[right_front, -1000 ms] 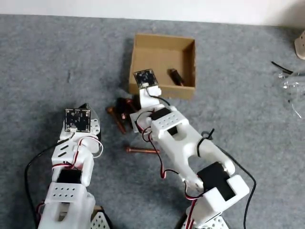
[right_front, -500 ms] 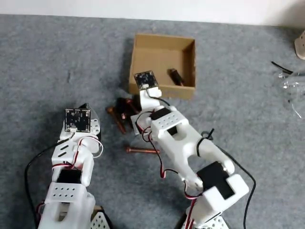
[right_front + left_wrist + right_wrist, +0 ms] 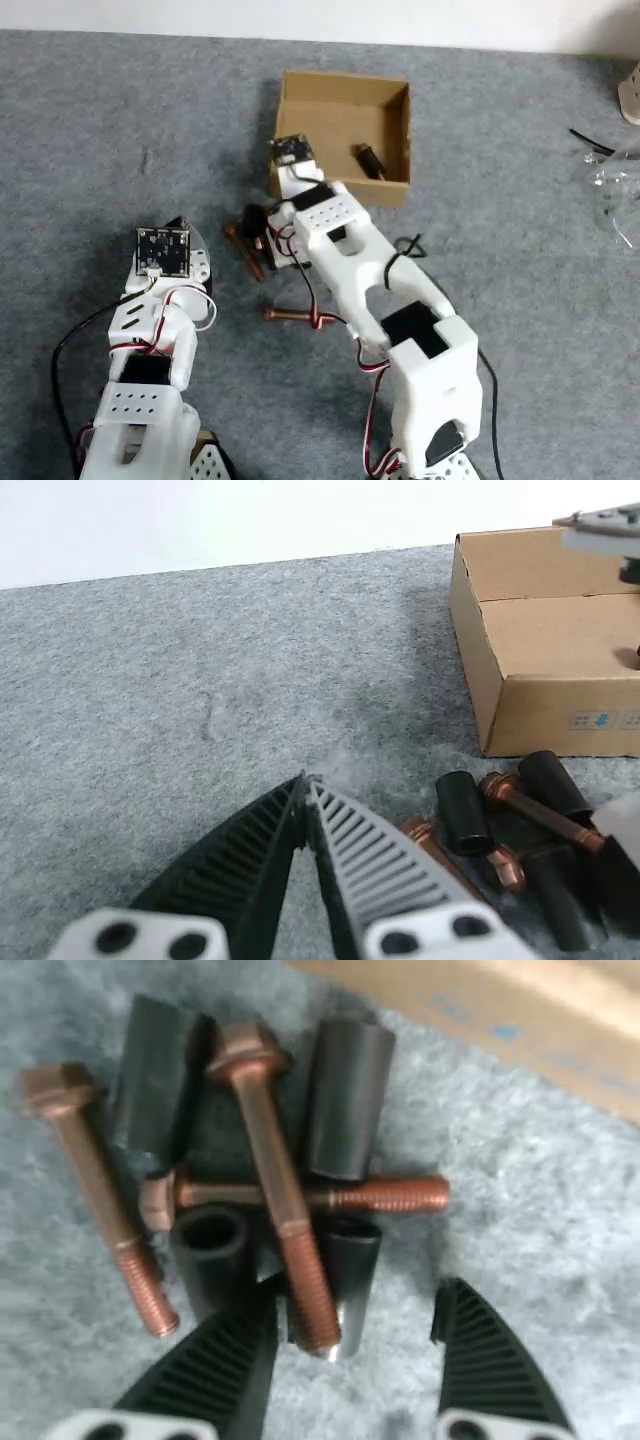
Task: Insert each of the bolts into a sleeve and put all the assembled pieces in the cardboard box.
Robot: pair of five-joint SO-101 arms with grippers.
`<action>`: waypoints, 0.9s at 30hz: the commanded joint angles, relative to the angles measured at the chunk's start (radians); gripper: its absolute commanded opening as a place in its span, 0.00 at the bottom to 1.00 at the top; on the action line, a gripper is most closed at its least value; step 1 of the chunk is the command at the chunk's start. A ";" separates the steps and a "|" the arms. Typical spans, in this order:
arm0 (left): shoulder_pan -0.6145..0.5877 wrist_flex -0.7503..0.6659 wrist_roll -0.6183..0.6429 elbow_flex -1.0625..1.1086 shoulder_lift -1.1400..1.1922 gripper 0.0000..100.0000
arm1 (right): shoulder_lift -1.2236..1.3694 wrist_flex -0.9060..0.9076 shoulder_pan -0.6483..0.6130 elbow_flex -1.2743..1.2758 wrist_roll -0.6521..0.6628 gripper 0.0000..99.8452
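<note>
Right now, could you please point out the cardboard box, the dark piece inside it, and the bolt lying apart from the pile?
cardboard box (image 3: 385, 193), high view, on its front outer wall.
dark piece (image 3: 368, 160), high view, middle of its body.
lone bolt (image 3: 288, 314), high view, on its shaft.

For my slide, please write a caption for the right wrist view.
Open right gripper over a pile of copper bolts and black sleeves beside the cardboard box.

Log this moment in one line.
left pincer: shut | right pincer: open over bolts and sleeves | box: one piece inside
</note>
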 commanded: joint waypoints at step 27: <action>0.007 -0.023 0.005 -0.053 0.005 0.01 | -0.329 0.047 0.054 0.105 -0.006 0.00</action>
